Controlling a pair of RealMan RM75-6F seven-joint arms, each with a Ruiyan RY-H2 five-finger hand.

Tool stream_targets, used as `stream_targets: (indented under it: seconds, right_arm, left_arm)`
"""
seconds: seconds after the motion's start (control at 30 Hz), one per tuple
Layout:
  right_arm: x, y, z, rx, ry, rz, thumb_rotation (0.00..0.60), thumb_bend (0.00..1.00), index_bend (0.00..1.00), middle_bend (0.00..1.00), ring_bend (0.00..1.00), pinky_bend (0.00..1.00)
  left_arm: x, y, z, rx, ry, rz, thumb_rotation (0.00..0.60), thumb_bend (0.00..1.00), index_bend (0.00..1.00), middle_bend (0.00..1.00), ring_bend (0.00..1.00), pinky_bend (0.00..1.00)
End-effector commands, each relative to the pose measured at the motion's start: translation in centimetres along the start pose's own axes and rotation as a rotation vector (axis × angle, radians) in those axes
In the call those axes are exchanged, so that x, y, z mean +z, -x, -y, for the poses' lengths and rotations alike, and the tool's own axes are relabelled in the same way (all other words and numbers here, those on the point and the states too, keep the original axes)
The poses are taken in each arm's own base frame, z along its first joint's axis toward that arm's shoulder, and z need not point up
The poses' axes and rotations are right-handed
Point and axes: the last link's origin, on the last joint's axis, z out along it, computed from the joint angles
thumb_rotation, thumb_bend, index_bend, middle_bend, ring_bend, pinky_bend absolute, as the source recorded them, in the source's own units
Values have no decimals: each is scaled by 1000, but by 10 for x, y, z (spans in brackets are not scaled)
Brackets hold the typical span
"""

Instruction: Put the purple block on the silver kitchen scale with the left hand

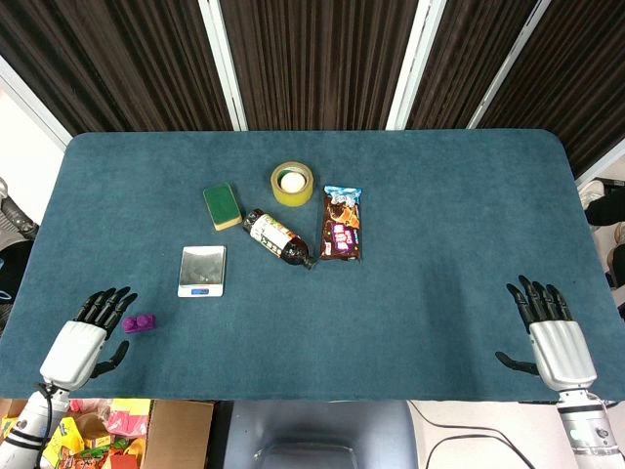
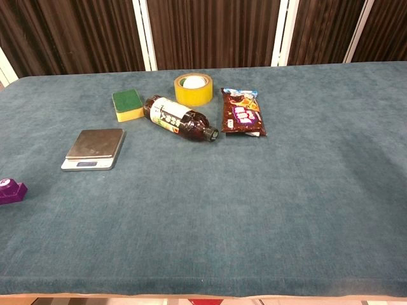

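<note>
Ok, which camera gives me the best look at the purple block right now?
The head view: the whole purple block shows there, lying on the table just off the fingertips of the left hand. The chest view catches the block at its left edge, partly cut off, and shows no hand.

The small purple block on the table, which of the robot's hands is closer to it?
Left. The left hand has its fingertips right beside the small purple block; the right hand lies far across the table.

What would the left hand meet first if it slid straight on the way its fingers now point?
Probably nothing on the table: the left hand is held well above it, higher than the purple block beside its fingers; the two do not touch.
</note>
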Motion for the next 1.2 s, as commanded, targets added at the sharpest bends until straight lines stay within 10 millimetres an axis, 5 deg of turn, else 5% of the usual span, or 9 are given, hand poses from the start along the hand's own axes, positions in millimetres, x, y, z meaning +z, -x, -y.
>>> stream_targets:
  seconds: [0.03, 0.17, 0.37, 0.47, 0.83, 1.2]
  right_arm:
    - [-1, -1, -1, 4, 1, -3, 600, 154, 0, 0, 0, 0]
    - [-1, -1, -2, 8, 2, -5, 600, 154, 0, 0, 0, 0]
    - [-2, -2, -3, 11, 6, -9, 600, 154, 0, 0, 0, 0]
    - [-1, -2, -4, 11, 11, -7, 600, 154, 0, 0, 0, 0]
    - [0, -1, -4, 10, 14, 0, 600, 154, 0, 0, 0, 0]
    - [-1, -1, -3, 12, 9, 1, 600, 154, 0, 0, 0, 0]
  left_arm:
    - [1, 2, 0, 1, -1, 9, 600, 427, 0, 31, 30, 103]
    - [6, 7, -2, 25, -7, 21, 600, 426, 0, 31, 91, 139]
    - [22, 23, 3, 37, -34, 36, 600, 425, 21, 81, 632, 689]
    - [32, 34, 6, 40, -58, 49, 600, 411, 58, 126, 742, 790]
    - [48, 68, 9, 105, -97, 153, 600, 390, 73, 161, 787, 820]
    - [51, 78, 20, 183, -146, 179, 600, 396, 220, 294, 788, 821]
